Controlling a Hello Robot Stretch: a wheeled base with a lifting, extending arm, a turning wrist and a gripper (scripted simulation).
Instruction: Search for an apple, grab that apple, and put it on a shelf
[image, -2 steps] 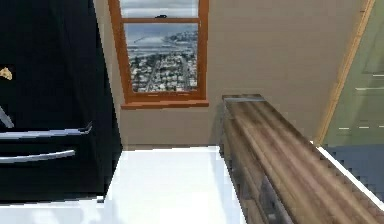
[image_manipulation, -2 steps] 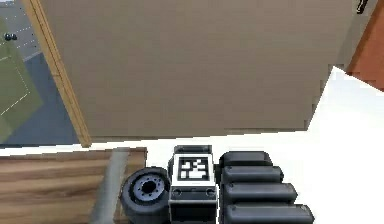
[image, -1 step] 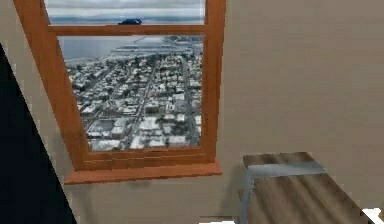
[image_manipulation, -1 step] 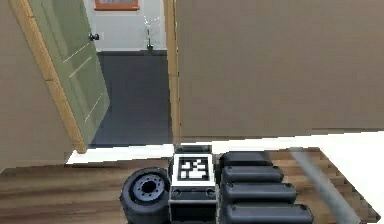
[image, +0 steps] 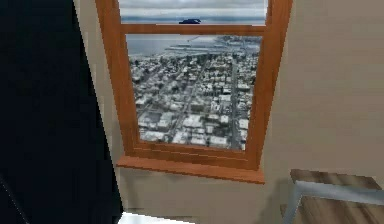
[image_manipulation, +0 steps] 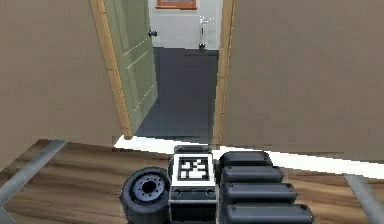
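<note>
Gripper: seemingly the dark round body (image_manipulation: 147, 195) above the brown wooden tabletop with grey metal rails (image_manipulation: 55, 165); grip and load cannot be told.
Apple: yet to be found; its place cannot be told.
Risk: turning to search could scrape the dark segmented arm (image_manipulation: 260, 190) along that tabletop, or strike the beige wall (image_manipulation: 300, 70) beyond it.

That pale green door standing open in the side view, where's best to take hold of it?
Probably the small dark knob at the far free edge of the door: it alone sticks out from the flat leaf. The leaf stands angled back from the doorway with this face toward the opening, so come from the opening side, the arm side view's right of the leaf.
</note>
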